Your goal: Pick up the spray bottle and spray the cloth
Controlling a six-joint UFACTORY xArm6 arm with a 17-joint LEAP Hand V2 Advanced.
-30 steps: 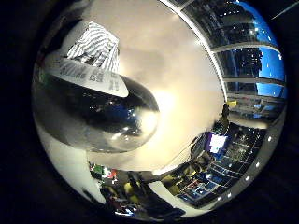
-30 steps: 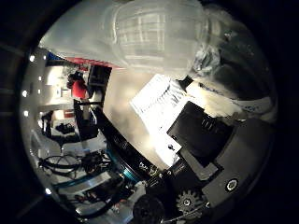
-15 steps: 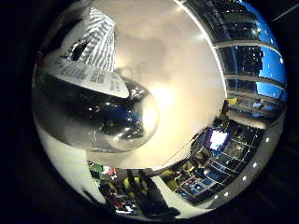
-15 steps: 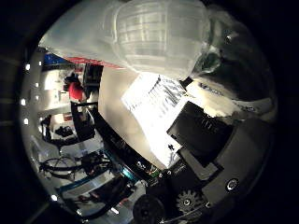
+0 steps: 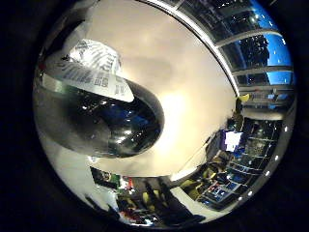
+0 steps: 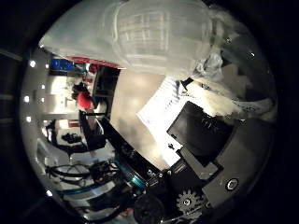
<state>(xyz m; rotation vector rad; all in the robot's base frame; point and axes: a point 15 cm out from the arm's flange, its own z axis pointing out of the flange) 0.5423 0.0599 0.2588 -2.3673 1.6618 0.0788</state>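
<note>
The spray bottle is close against my palm. Its dark, glossy body (image 5: pixel 106 121) with a white printed label fills much of the little finger side view. Its pale translucent spray head (image 6: pixel 159 35) fills much of the thumb side view. My right hand (image 6: pixel 203 135) shows as black and white finger parts and a geared joint, curled beside the spray head. The cloth (image 6: pixel 161 109), white with fine stripes, lies rumpled on the tan table (image 5: pixel 193 92) beyond the bottle. In the little finger side view the bottle's label partly hides the cloth (image 5: pixel 96 53).
The table's far edge (image 5: pixel 212 53) runs along a wall of dark windows. Past another edge of the table are a lit monitor (image 5: pixel 232 140) and shelving. Dark equipment and a teal part (image 6: pixel 126 175) lie by the table's side.
Both views have shifted with the hand. The cloth now shows nearer the black finger part in the thumb side view and more behind the label in the other. The bottle stays against the palm.
</note>
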